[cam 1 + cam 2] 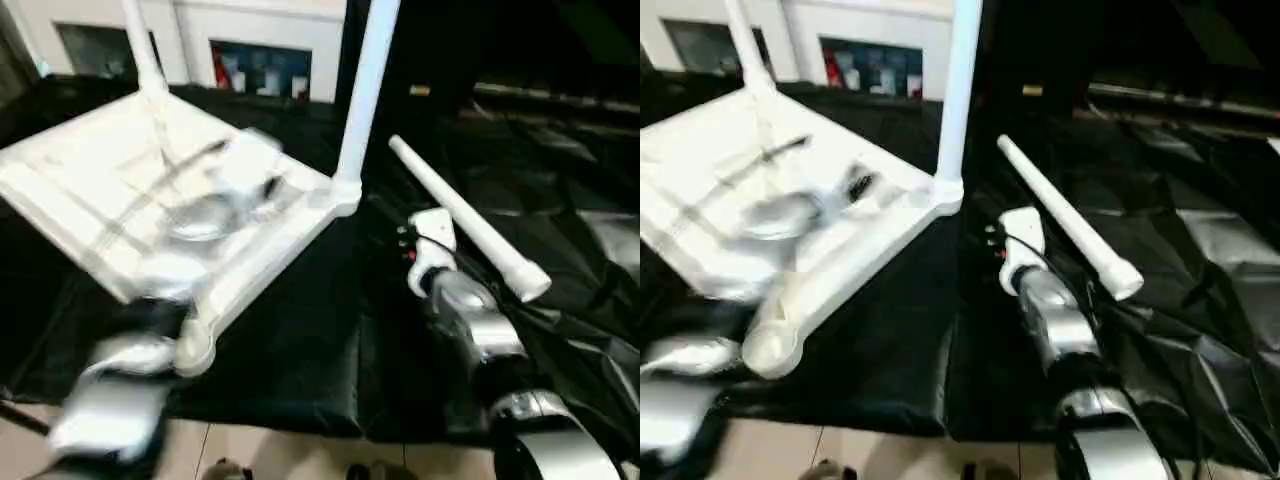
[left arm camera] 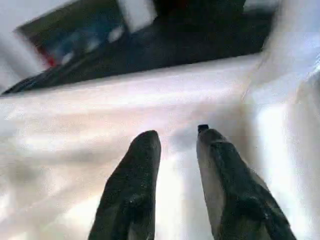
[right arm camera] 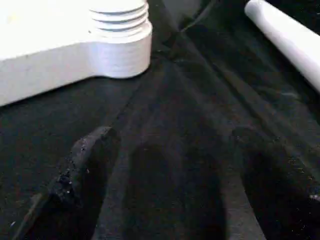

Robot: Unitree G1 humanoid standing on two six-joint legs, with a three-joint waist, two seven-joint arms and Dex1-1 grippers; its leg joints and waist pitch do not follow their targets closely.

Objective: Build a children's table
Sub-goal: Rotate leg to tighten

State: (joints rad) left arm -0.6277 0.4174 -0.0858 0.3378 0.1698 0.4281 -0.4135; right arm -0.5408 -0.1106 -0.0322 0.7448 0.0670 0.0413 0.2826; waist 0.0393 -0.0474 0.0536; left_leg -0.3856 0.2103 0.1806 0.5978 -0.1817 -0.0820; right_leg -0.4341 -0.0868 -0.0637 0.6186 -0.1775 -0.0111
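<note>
With two legs seated, the wide-open right tool (image 3: 165, 185) should grasp the loose white plastic tube leg (image 1: 470, 235) mid-length; left tool (image 2: 177, 150) stands narrowly parted, empty.

**Tabletop lying left, loose leg lying right**

The tabletop (image 1: 120, 200) is lying upside down on the work table (image 1: 300, 350), at its left. Two legs (image 1: 365, 90) are standing in its far sockets. A loose leg (image 1: 465, 220) is lying to its right, apart from it.

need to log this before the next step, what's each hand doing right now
Left hand: fingers slightly apart, holding nothing, over the white tabletop.
Right hand: open wide, empty, above the black cloth, beside the loose leg.
</note>
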